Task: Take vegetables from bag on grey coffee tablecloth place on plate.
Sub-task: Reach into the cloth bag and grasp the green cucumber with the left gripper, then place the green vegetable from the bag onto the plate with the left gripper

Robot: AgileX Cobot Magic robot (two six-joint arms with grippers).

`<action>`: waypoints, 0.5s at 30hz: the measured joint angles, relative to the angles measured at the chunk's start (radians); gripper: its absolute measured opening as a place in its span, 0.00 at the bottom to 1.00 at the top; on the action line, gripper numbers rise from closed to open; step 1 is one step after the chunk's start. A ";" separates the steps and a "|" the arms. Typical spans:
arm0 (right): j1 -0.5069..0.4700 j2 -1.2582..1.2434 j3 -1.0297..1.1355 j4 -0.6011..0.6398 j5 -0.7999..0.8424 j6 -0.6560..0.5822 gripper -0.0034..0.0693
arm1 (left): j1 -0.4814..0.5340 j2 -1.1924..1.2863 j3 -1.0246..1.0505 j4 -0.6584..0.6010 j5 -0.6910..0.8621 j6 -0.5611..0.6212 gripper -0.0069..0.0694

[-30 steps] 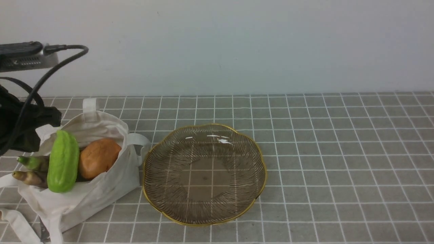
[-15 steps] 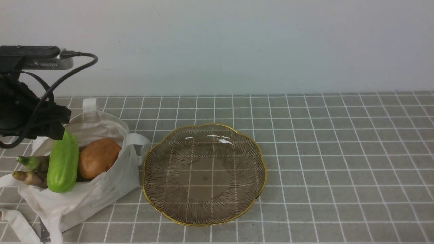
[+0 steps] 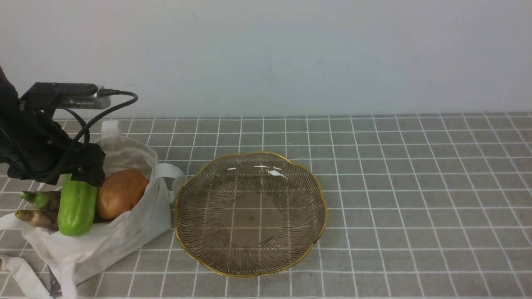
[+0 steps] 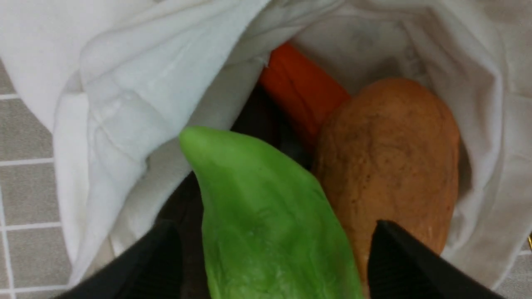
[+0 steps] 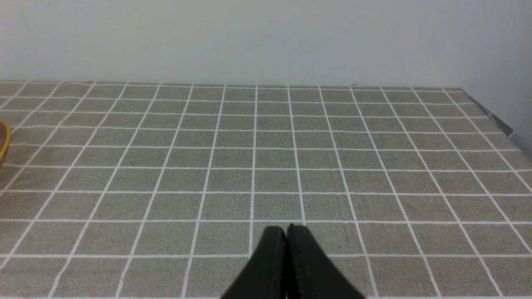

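Note:
The off-white bag (image 3: 116,236) lies at the left on the grey tablecloth (image 3: 415,187). In its mouth sit a green gourd (image 3: 77,207), a brown potato (image 3: 120,193) and two eggplant stem ends (image 3: 39,199). My left gripper (image 3: 81,176) hangs at the gourd's far end. In the left wrist view my left gripper (image 4: 274,228) is open, one finger on each side of the gourd (image 4: 266,199) and one over the potato (image 4: 390,149). The brown glass plate (image 3: 249,216) is empty. My right gripper (image 5: 286,228) is shut over bare cloth.
An orange vegetable (image 4: 299,89) lies deeper in the bag (image 4: 124,104), behind the potato. A loose bag strap (image 3: 16,274) trails at the front left. The plate's gold rim (image 5: 3,141) shows at the edge of the right wrist view. The wall stands behind the table.
My left arm has come down and to the right, from above the bag's left side to the far end of the gourd. The vegetables, bag and plate have not moved.

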 joint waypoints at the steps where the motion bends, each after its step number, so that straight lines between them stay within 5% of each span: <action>1: 0.000 0.000 0.000 0.000 0.000 0.000 0.03 | 0.000 0.000 0.000 0.000 -0.003 0.000 0.64; 4: 0.000 0.000 0.000 0.000 0.000 0.000 0.03 | 0.000 -0.002 -0.004 -0.001 0.002 0.000 0.49; 12: 0.000 0.000 0.000 0.000 0.000 0.000 0.03 | -0.014 -0.086 -0.097 -0.067 0.062 0.000 0.50; 15: 0.000 0.000 0.000 0.000 0.000 0.000 0.03 | -0.092 -0.145 -0.132 -0.160 0.076 0.029 0.50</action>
